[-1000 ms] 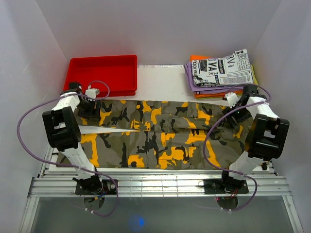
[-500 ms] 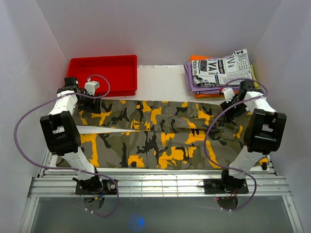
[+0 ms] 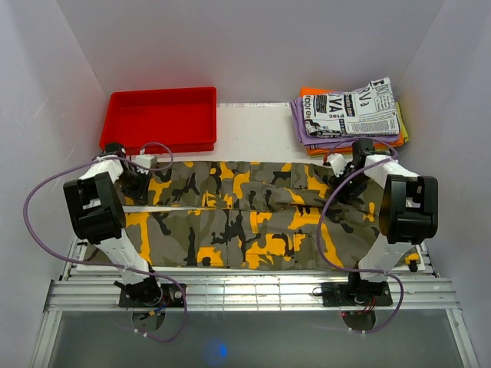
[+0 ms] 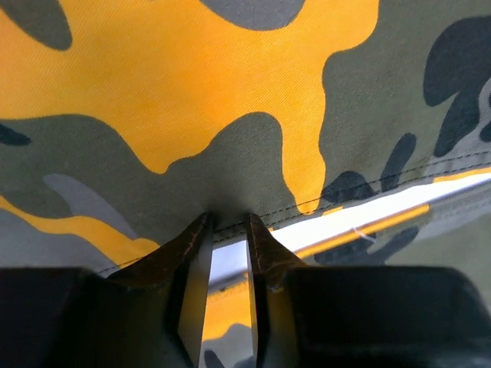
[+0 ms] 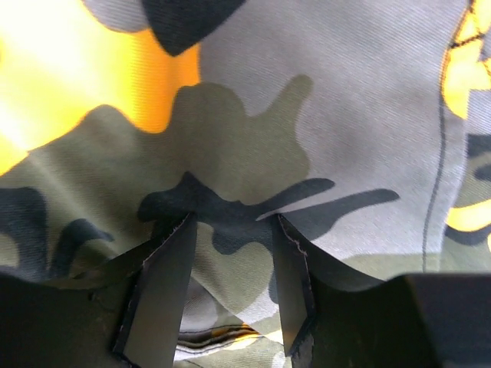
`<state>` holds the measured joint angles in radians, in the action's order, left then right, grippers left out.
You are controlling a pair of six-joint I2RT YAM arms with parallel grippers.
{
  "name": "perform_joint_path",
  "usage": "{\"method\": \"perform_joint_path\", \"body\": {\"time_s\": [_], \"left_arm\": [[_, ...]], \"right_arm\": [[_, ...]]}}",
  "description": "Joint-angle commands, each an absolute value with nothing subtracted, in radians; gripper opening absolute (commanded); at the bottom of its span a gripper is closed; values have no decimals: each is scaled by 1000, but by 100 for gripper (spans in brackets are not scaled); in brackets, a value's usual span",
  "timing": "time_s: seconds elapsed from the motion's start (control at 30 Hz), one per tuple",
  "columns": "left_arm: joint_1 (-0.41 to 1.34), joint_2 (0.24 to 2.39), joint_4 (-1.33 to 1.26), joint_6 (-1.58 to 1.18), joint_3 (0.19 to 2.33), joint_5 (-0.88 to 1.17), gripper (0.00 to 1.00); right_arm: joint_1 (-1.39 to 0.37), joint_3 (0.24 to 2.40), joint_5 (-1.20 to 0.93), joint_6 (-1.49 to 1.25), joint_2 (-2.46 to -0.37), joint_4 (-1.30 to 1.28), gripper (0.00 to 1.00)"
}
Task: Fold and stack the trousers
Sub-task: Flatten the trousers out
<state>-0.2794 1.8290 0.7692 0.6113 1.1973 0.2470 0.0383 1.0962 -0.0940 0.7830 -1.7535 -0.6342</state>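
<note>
The camouflage trousers (image 3: 245,215) lie spread lengthwise across the table, legs to the left with a thin slit of table between them. My left gripper (image 3: 136,186) sits at the far leg's end. In the left wrist view its jaws (image 4: 229,218) stand close together, over the stitched hem of the trousers (image 4: 230,92). My right gripper (image 3: 343,190) is on the far waist end. In the right wrist view its jaws (image 5: 234,216) stand wider apart, with the cloth of the trousers (image 5: 345,115) lying beneath them.
A red tray (image 3: 163,93) stands at the back left. A stack of folded garments (image 3: 349,115), newspaper print on top of purple and orange, lies at the back right. Bare white table (image 3: 253,130) shows between them. White walls close in on three sides.
Both grippers came down onto the far side of the trousers and narrowed on the cloth. The far leg shifted slightly nearer, and the slit between the legs got thinner.
</note>
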Motion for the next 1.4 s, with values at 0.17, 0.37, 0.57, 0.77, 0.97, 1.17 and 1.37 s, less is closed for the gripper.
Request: {"method": "perform_joint_path", "body": {"time_s": [0.17, 0.37, 0.57, 0.77, 0.97, 1.17, 1.37], "left_arm": [[-359, 1674, 907, 707, 1319, 366, 63], [-373, 1507, 719, 545, 1456, 567, 98], [-368, 1505, 396, 192, 1516, 583, 98], [-379, 1771, 742, 317, 1903, 719, 91], [-402, 1884, 870, 428, 1979, 729, 89], [-413, 1930, 969, 483, 1967, 704, 86], [-413, 1942, 1014, 492, 1974, 664, 85]], "right_arm": [[26, 1213, -189, 744, -1559, -752, 59], [67, 1365, -228, 805, -1468, -718, 90], [87, 1500, -319, 889, -1580, -771, 90], [283, 2043, -419, 1118, -2079, -1282, 100], [414, 2131, -397, 1232, -2210, -1292, 96], [416, 1987, -388, 1281, -2207, -1201, 96], [419, 1881, -299, 1391, -2240, -1141, 95]]}}
